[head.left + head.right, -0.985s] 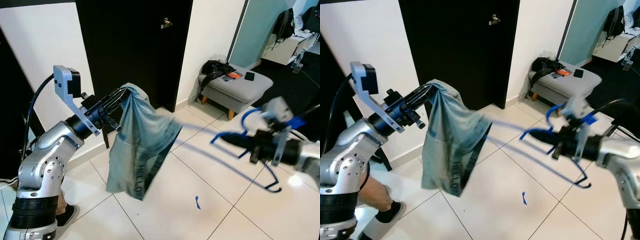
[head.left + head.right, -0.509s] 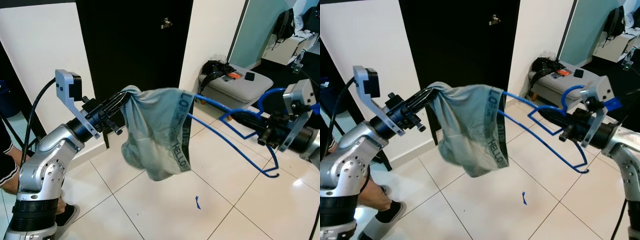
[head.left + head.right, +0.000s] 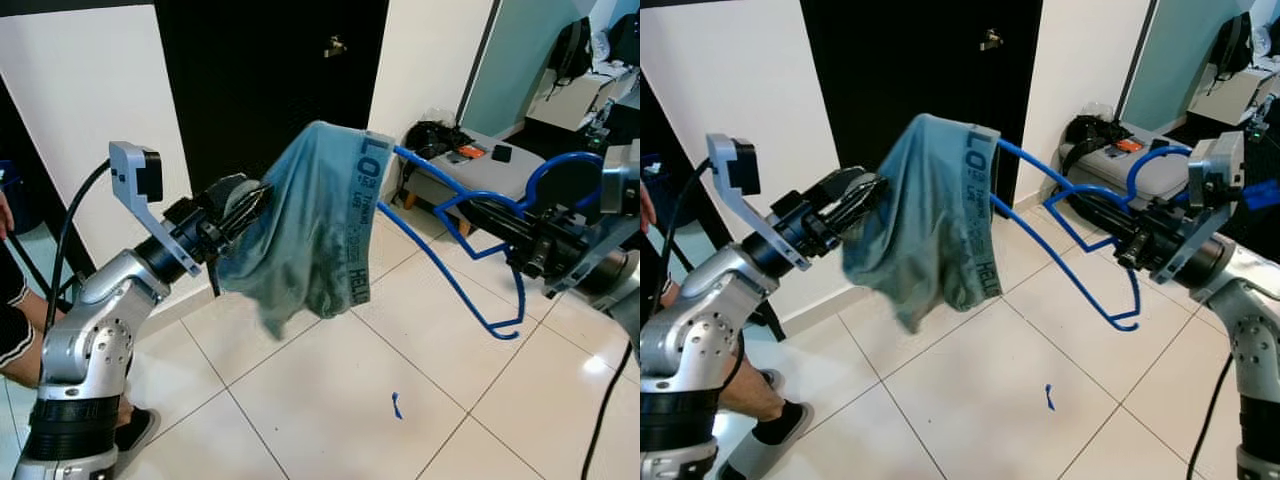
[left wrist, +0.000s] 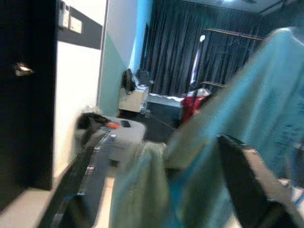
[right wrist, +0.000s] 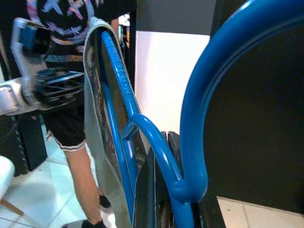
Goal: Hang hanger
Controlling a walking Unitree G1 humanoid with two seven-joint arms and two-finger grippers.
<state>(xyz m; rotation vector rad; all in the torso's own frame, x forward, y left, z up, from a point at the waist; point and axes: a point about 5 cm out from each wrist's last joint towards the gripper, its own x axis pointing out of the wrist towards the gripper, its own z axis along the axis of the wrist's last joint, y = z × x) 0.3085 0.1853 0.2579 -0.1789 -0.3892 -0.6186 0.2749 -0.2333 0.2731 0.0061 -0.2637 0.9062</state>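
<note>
Above the white tiled floor [image 3: 330,400], the right gripper [image 3: 520,250] is clenched on the neck of the blue hanger [image 3: 450,260], and the left gripper [image 3: 235,205] is open against the grey-green underwear [image 3: 310,230], which is draped over the hanger's far-left arm. To do it well, I think the left gripper should pull the waistband further along the arm, slowly, while the hanger is kept level. Behind are a black door [image 3: 270,80], a grey footstool [image 3: 480,175] at far right, and a person's leg [image 3: 755,395] at near left.

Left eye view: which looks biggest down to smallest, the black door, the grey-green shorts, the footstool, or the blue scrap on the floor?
1. black door
2. grey-green shorts, though nearer the camera
3. footstool
4. blue scrap
</note>
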